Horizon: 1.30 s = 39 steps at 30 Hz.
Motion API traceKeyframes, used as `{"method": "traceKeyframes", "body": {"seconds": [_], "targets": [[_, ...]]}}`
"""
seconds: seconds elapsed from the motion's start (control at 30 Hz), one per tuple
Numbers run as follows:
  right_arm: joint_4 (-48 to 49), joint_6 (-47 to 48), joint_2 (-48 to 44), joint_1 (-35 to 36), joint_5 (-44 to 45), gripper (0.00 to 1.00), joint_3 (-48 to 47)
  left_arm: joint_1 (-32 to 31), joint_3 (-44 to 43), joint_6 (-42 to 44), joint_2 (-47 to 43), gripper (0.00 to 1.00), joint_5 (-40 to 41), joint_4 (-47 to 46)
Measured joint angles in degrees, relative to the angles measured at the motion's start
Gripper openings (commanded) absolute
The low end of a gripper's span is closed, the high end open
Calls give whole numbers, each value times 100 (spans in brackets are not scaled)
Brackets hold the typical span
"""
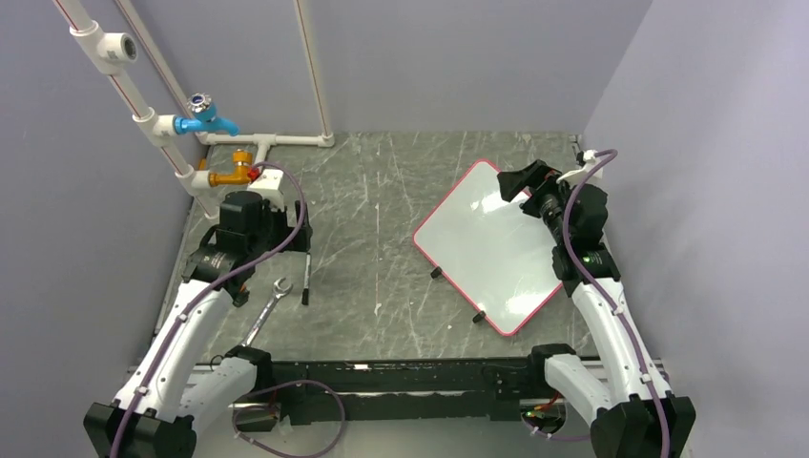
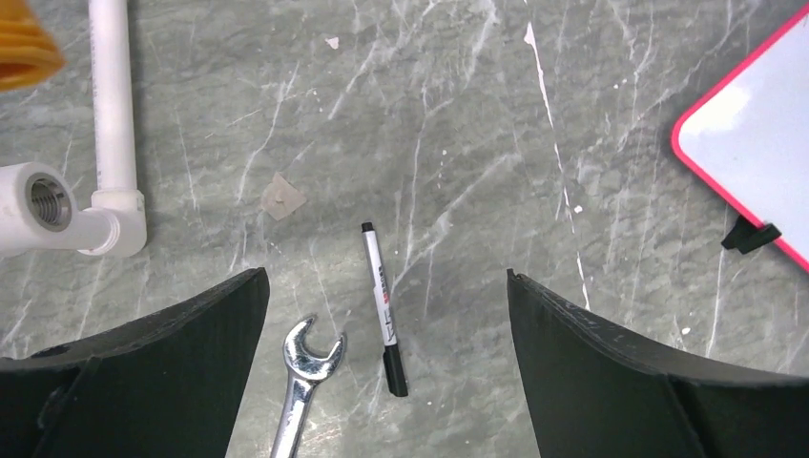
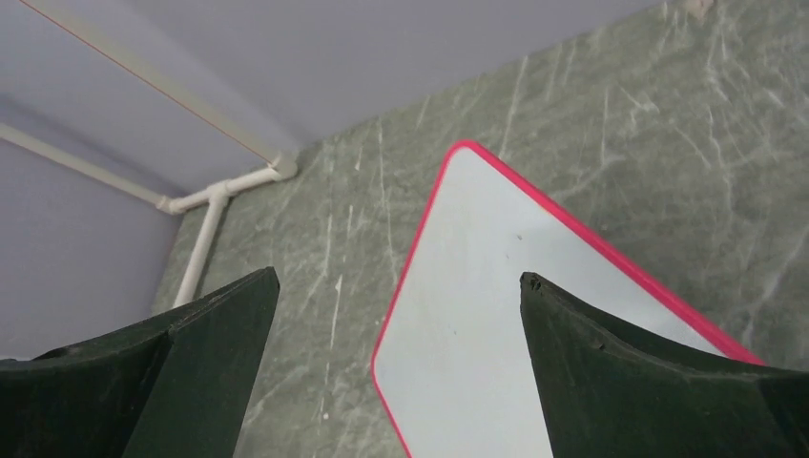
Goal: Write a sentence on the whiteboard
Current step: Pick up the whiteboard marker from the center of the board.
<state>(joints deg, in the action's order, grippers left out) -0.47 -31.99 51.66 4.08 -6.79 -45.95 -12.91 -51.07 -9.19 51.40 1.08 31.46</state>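
The whiteboard point(image 1: 487, 243) lies flat at the right of the table, white face with a red-pink rim, turned like a diamond; it shows blank. It also shows in the left wrist view point(image 2: 754, 143) and the right wrist view point(image 3: 496, 315). A white marker with a black cap point(image 2: 383, 307) lies on the table left of centre, also in the top view point(image 1: 306, 280). My left gripper point(image 2: 386, 296) is open and empty, above the marker. My right gripper point(image 3: 399, 286) is open and empty, over the whiteboard's far corner point(image 1: 520, 181).
A silver wrench point(image 1: 265, 313) lies beside the marker, also in the left wrist view point(image 2: 303, 382). White pipes point(image 1: 277, 139) with a blue tap point(image 1: 205, 116) and a brass valve point(image 1: 234, 175) stand at the back left. Grey walls close the sides.
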Motion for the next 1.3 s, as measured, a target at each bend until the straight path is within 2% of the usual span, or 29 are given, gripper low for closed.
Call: {"method": "traceKeyframes", "body": {"seconds": [0.2, 0.4, 0.6, 0.87, 1.0, 1.13, 1.3], "targets": [[-758, 2, 33, 0, 295, 100, -76, -365, -26, 131, 33, 93, 186, 111], [-1521, 175, 343, 2, 466, 100, -546, -625, -85, 164, 177, 89, 533, 275], [-1958, 297, 638, 22, 249, 100, -743, -732, -98, 98, 361, 88, 964, 437], [-2105, 376, 662, 273, -151, 100, -745, -743, -420, -234, 1408, 76, 1392, 903], [-2127, 391, 595, 505, -227, 100, -745, -743, -442, -577, 1596, 70, 1377, 1067], [-2166, 396, 564, 732, -234, 100, -785, -745, -212, -1038, 1591, 65, 1353, 839], [-2295, 466, 568, 1054, -227, 100, -994, -743, 223, -1340, 1880, 66, 1276, 660]]}}
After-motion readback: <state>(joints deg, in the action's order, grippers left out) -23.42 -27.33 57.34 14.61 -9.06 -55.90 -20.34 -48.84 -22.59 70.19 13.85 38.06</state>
